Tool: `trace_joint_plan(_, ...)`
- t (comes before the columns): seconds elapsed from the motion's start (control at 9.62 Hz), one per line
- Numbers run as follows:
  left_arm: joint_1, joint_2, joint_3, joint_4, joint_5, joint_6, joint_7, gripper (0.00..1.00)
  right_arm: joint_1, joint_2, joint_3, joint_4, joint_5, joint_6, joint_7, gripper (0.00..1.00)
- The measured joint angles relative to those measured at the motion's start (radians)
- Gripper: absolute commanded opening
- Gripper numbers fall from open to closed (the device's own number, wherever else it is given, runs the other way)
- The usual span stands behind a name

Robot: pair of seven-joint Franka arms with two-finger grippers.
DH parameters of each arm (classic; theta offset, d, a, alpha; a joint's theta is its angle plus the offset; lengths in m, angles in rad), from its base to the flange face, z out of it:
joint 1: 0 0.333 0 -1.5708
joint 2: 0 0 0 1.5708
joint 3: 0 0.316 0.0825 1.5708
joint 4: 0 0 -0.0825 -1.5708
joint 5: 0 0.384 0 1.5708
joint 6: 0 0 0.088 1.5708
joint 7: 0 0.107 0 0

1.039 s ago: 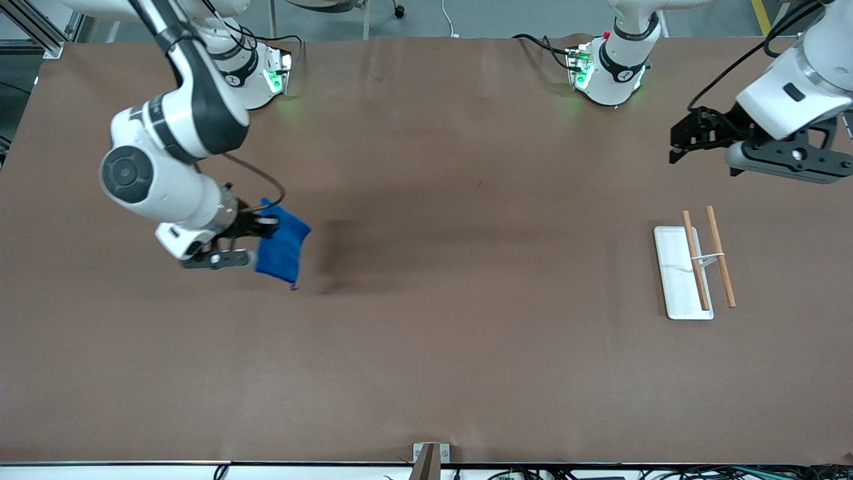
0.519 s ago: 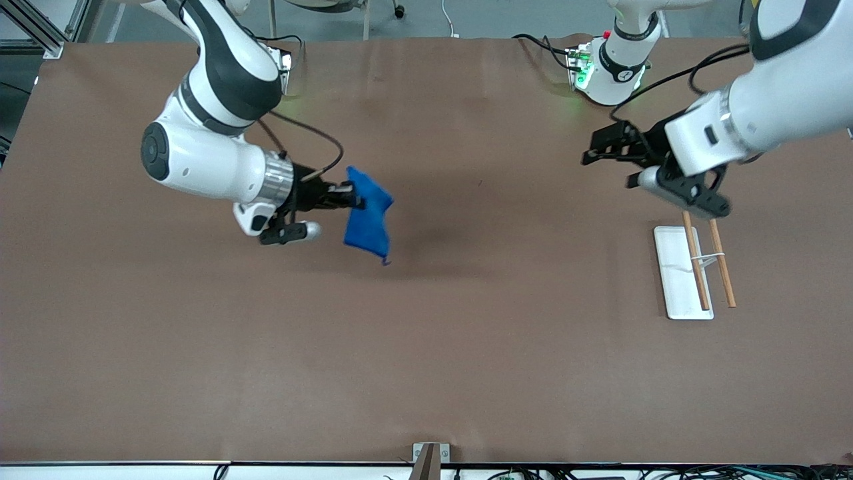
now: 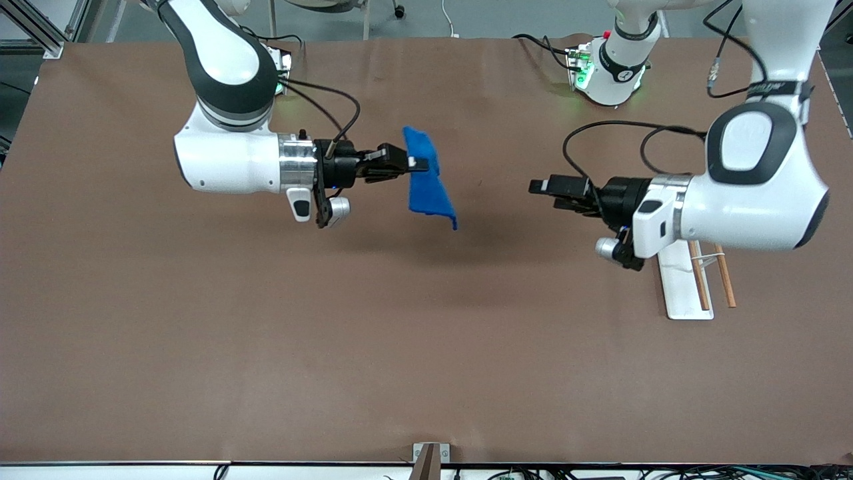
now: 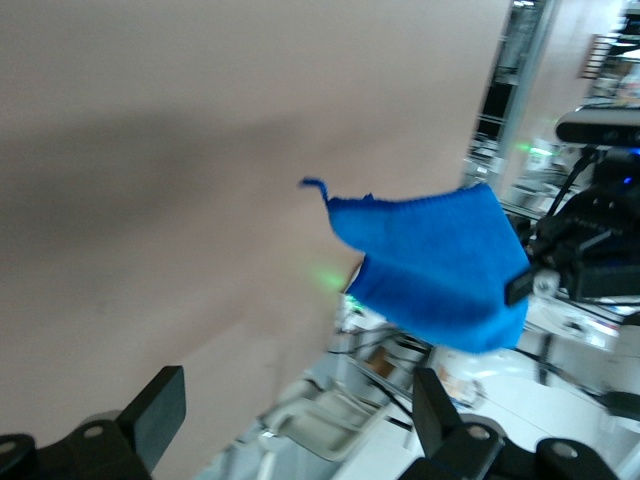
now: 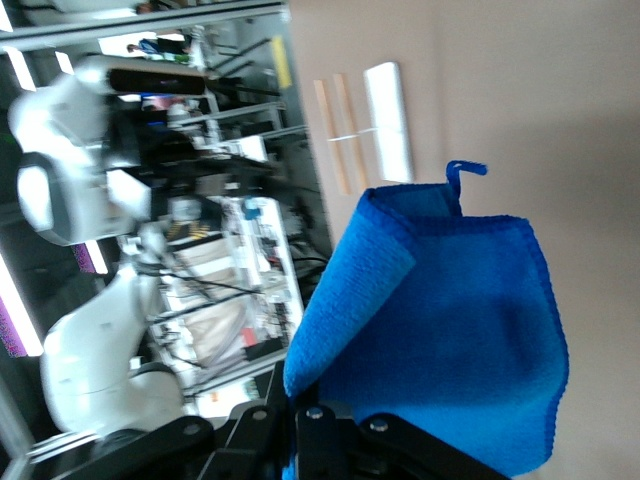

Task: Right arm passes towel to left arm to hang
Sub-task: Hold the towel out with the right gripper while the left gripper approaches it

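Observation:
The right arm's gripper [image 3: 408,162] is shut on the upper edge of the bright-blue towel [image 3: 426,180] and holds it in the air over the middle of the table. The towel hangs down, its corner loop at the lowest tip. In the right wrist view the towel [image 5: 450,330] fills the space in front of the shut jaws. The left arm's gripper [image 3: 543,190] is open and empty, level in the air, pointing at the towel with a gap between them. In the left wrist view the towel [image 4: 430,265] hangs ahead of the open fingers [image 4: 155,410].
A white rack tray [image 3: 680,287] with two wooden rods [image 3: 723,277] stands toward the left arm's end of the table, partly hidden by the left arm. It also shows in the right wrist view [image 5: 388,120]. The arm bases [image 3: 610,67] stand at the table's top edge.
The right arm has carried the towel from its own end toward the table's middle and raised it. The left arm has swung in from its end, gripper now facing the towel.

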Motion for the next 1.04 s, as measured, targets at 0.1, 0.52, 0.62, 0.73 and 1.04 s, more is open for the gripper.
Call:
trace_joint_plan(0.1, 0.001, 0.024, 0.000, -0.031, -0.069, 0.000, 0.058, 0.84, 0.013, 0.000, 0.010, 0.000, 0.081, 0.022, -0.026, 0.00)
trace_joint_plan(0.52, 0.013, 0.083, 0.000, -0.163, -0.362, -0.001, 0.325, 0.84, 0.064, 0.009, 0.014, 0.000, 0.333, 0.041, -0.152, 0.00)
trace_joint_plan(0.62, 0.025, 0.096, 0.000, -0.193, -0.421, -0.022, 0.389, 0.82, 0.068, 0.011, 0.014, 0.000, 0.347, 0.041, -0.157, 0.00)
trace_joint_plan(0.73, 0.040, 0.117, 0.000, -0.210, -0.473, -0.070, 0.448, 0.82, 0.070, 0.011, 0.014, 0.000, 0.350, 0.045, -0.158, 0.00)
trace_joint_plan(1.04, 0.115, 0.201, 0.000, -0.215, -0.535, -0.232, 0.635, 0.81, 0.071, 0.011, 0.014, 0.000, 0.351, 0.061, -0.158, 0.00)
